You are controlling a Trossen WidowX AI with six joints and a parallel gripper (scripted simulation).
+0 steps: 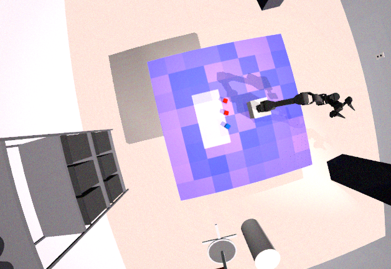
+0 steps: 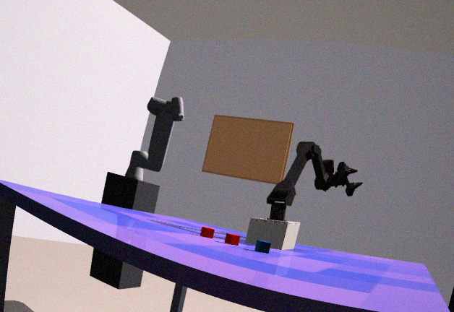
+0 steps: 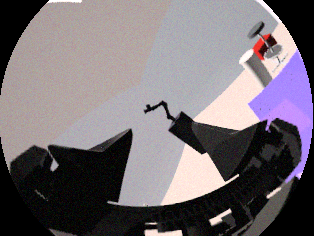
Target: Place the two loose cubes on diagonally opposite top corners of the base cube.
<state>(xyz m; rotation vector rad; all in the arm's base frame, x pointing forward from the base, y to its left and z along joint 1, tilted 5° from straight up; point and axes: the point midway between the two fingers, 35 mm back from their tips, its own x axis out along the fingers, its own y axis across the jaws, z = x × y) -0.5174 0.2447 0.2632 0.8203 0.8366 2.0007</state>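
Two red cubes and one blue cube stand apart in a row on the patterned table (image 1: 202, 167) (image 2: 337, 286). The end red cube (image 1: 225, 100) (image 2: 207, 232) and the middle red cube (image 1: 226, 113) (image 2: 232, 239) are alike. The blue cube (image 1: 227, 126) (image 2: 262, 246) is at the other end. Nothing rests on any of them. My gripper (image 1: 349, 114) (image 2: 359, 177) (image 3: 163, 128) is open and empty, its fingers wide apart. It is raised, on the far side of my arm's base from the cubes, pointing away from them. The wrist view shows no cube.
My arm stands on a pale block (image 1: 251, 110) (image 2: 271, 232) beside the cube row. A bright white rectangle (image 1: 210, 123) lies along the row's other side. Off the table are a dark pedestal (image 2: 118, 193) with another arm (image 2: 161, 143), shelves (image 1: 98, 164) and a grey cylinder (image 1: 257, 237).
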